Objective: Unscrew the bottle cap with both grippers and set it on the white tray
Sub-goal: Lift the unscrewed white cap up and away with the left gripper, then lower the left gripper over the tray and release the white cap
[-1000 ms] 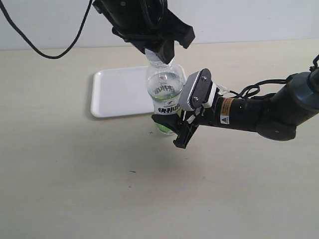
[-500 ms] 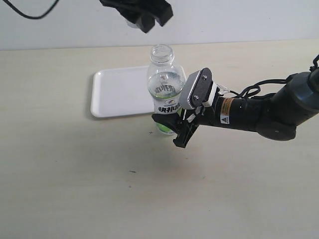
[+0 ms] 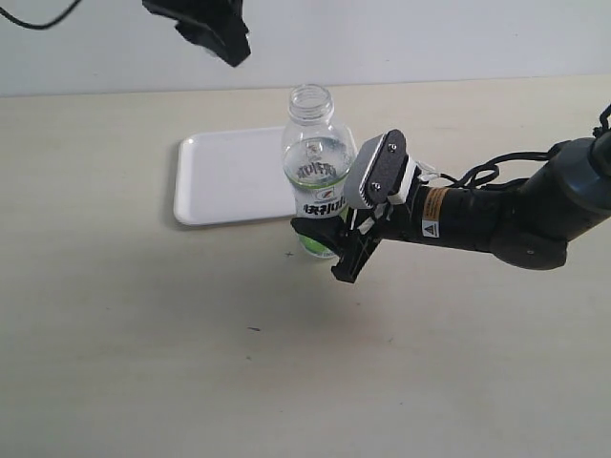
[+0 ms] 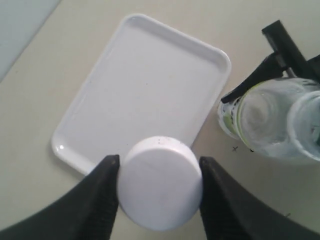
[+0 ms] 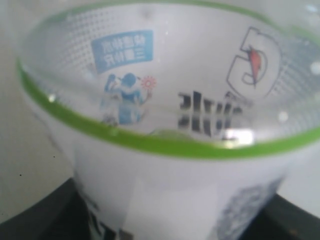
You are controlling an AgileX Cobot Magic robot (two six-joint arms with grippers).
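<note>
Aloft, bottle cap (image 4: 160, 182) in left gripper (image 4: 159, 172); open bottle (image 3: 315, 181) in right gripper (image 3: 329, 248).

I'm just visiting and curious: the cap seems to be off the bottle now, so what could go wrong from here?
1. The bottle cap is pinched only at its sides by the left gripper, high up near the white tray. It might slip out, or bounce off the low rim if it is dropped from there.
2. The bottle is open and held low by the right gripper. A bump could tip it.
</note>
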